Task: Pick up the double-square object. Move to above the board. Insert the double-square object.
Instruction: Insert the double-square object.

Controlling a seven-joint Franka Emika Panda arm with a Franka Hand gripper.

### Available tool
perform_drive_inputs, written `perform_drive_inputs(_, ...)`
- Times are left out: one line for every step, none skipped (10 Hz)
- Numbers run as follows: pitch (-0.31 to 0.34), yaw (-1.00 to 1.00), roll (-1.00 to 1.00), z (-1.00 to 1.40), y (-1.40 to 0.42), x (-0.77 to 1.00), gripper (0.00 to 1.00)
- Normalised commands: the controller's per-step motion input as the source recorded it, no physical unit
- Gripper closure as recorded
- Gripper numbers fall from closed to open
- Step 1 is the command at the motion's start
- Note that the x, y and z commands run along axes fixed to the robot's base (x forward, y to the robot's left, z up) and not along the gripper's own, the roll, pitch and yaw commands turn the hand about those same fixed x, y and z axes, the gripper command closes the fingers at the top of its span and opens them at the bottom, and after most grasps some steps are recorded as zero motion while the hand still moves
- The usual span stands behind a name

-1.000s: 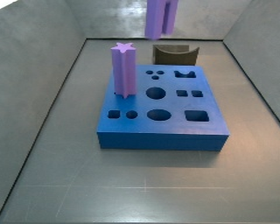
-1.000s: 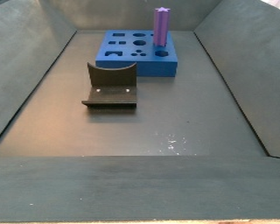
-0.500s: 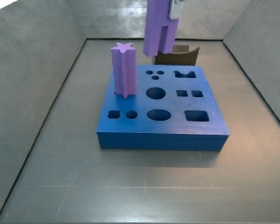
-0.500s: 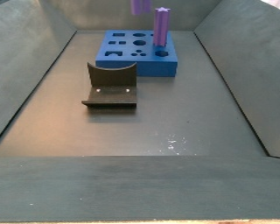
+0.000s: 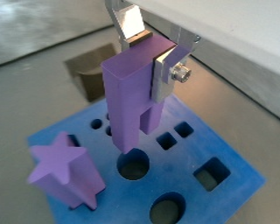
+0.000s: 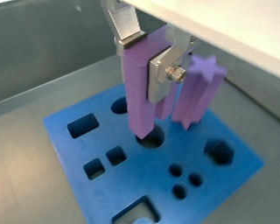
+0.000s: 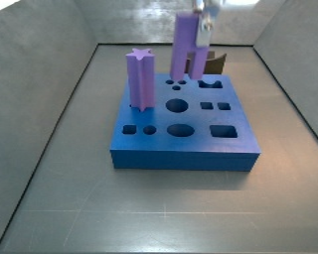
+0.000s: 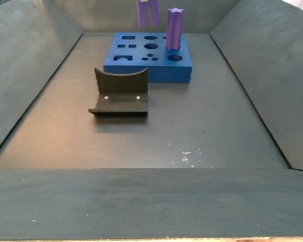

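My gripper (image 5: 150, 48) is shut on the double-square object (image 5: 133, 92), a tall light-purple stepped peg held upright by its top. It also shows in a wrist view (image 6: 143, 83) and in both side views (image 7: 189, 45) (image 8: 148, 13). Its lower end hangs just above the board (image 7: 189, 149), a thick blue block with many cut-out holes, over the holes near the board's middle (image 6: 136, 175). The gripper (image 7: 202, 12) is above the board's middle. A purple star peg (image 7: 140, 79) stands in the board beside the held peg (image 6: 195, 87).
The dark L-shaped fixture (image 8: 120, 92) stands on the grey floor beside the board, partly hidden behind the peg in a side view (image 7: 218, 63). Sloping grey walls (image 8: 27, 85) enclose the floor on all sides.
My gripper has come down with the double-square object, from higher above the board, its lower end now close to the board's top.
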Motion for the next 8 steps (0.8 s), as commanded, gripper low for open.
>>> perform_drive_inputs(0.000,-0.62,0.00,-0.57,0.00,0.55,1.00)
perform_drive_inputs(0.000,-0.55,0.00,-0.52,0.00,0.61,1.00)
perform_drive_inputs(0.000,-0.51,0.00,-0.45,-0.01,0.65,1.00)
perform_drive_inputs(0.000,-0.44,-0.03,-0.41,-0.03,0.69,1.00)
perform_drive_inputs(0.000,-0.38,-0.10,-0.34,-0.07,0.74,1.00)
perform_drive_inputs(0.000,-0.27,-0.17,-0.26,-0.12,0.83,1.00)
perform_drive_inputs(0.049,-0.21,-0.15,-0.26,-0.13,0.84,1.00)
perform_drive_inputs(0.249,-0.15,0.00,-0.25,-0.16,0.77,1.00)
